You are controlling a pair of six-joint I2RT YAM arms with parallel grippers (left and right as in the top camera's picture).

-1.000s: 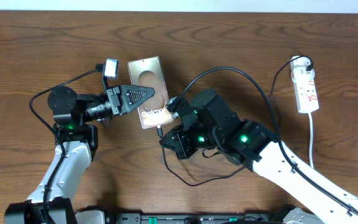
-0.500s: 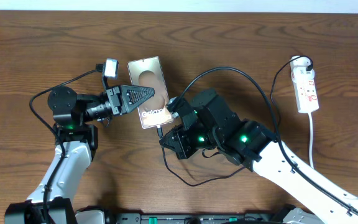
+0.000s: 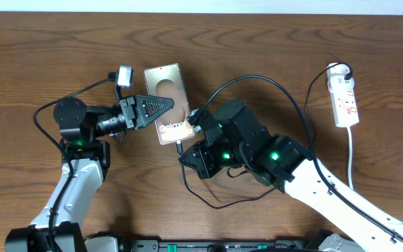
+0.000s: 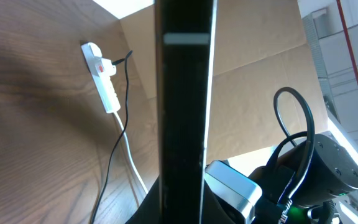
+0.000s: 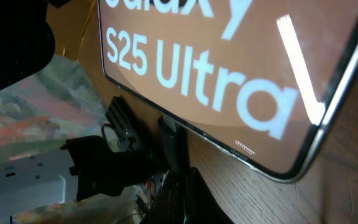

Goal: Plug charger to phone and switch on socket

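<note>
You had the phone (image 3: 163, 80) clamped in the left end effector (image 3: 177, 106) and the charger (image 5: 173, 143) tip pinched in the right end effector (image 3: 186, 143) at its port. The socket (image 3: 345, 98) wasn't switched on yet.

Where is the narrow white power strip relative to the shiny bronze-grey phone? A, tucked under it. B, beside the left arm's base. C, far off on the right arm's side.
C: overhead, the narrow white power strip lies far off to the right, well apart from the shiny bronze-grey phone.

Phone (image 5: 241, 68) face: "S25 Ultra", partly cut "Galaxy" above.
</note>
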